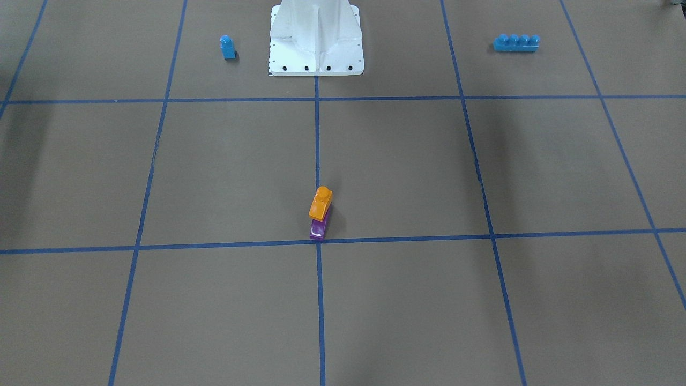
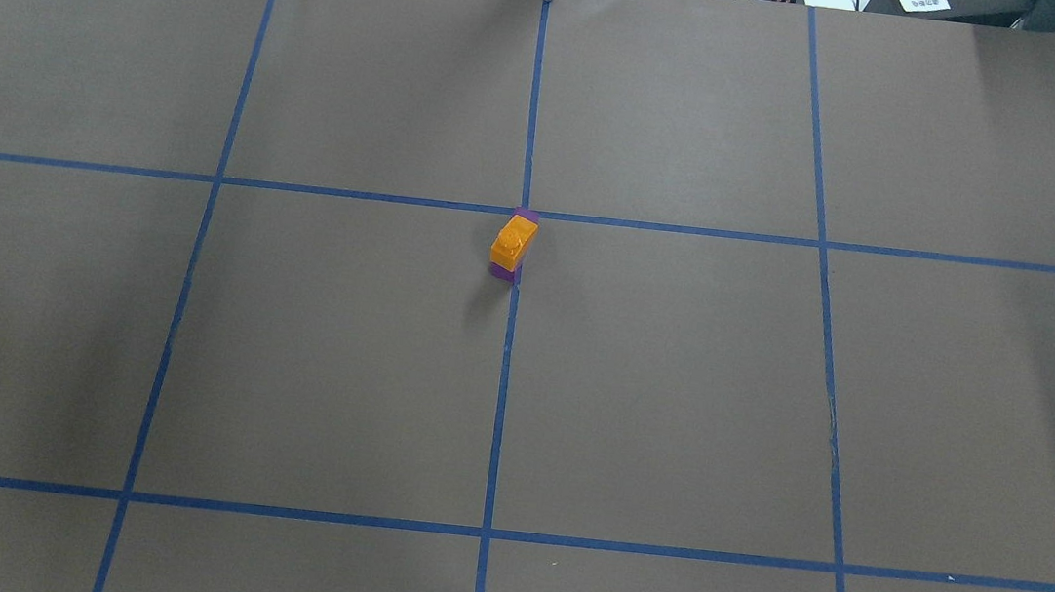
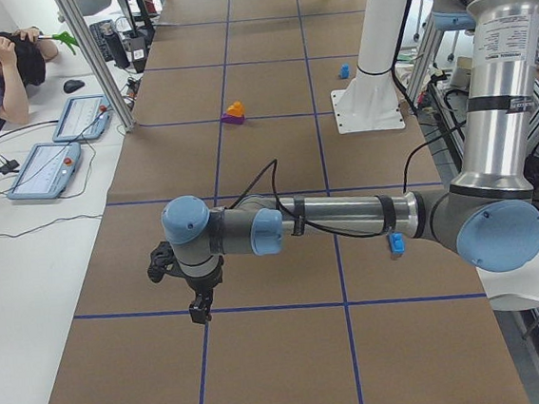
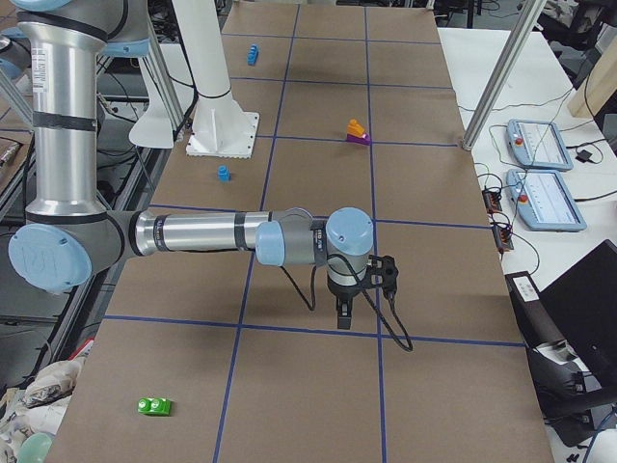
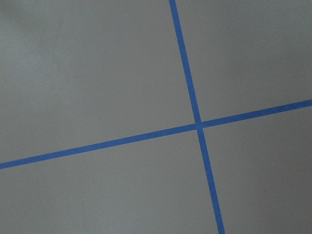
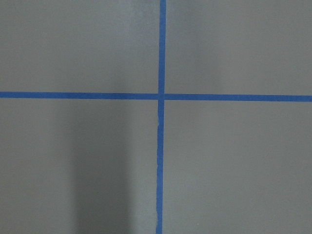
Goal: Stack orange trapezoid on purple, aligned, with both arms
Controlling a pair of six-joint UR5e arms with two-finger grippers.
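The orange trapezoid sits on the purple mid-surface, toward the edge opposite the robot, perhaps slightly skewed. A poor seat could let it tip off. The left tool and right tool hang near the surface's ends; whether wide or narrow cannot be told.

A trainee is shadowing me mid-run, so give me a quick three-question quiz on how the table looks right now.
1. True or false: the orange trapezoid rests on the purple brick.
2. How many studs does the long blue brick have? A two, B four, C six.
3. Which touches the stack: the left gripper, the right gripper, or neither?
Key: 1 true. 2 B. 3 neither; both hang well away from it.
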